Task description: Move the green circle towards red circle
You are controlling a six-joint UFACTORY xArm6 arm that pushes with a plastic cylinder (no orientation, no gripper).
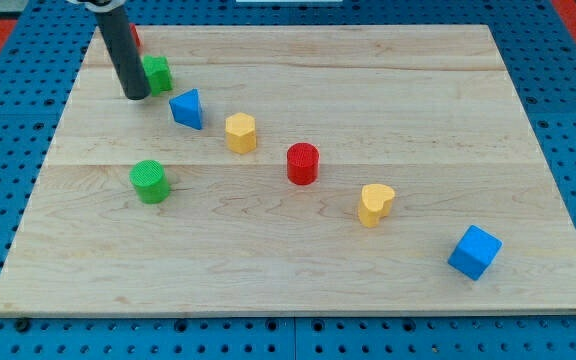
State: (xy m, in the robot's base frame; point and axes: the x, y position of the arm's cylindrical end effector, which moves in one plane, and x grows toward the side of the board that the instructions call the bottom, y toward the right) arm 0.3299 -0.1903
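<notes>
- Locate the green circle, a ribbed green plastic cylinder, standing upright on the pale wooden board toward the view's left, below the diagonal row of blocks.
- Note its goal, the red circle, a red plastic cylinder near the board's middle — to the view's right of the green one and well apart from it.
- Observe the row: another green block, the blue triangular block, the yellow hexagonal block, then the yellow heart-shaped block and the blue cube.
- A small red piece shows behind the rod.
- Check my tip: it rests just beside the upper green block, touching nothing visibly. There is no claw — nothing is held.
- Expect a push from the green circle's left side.
</notes>
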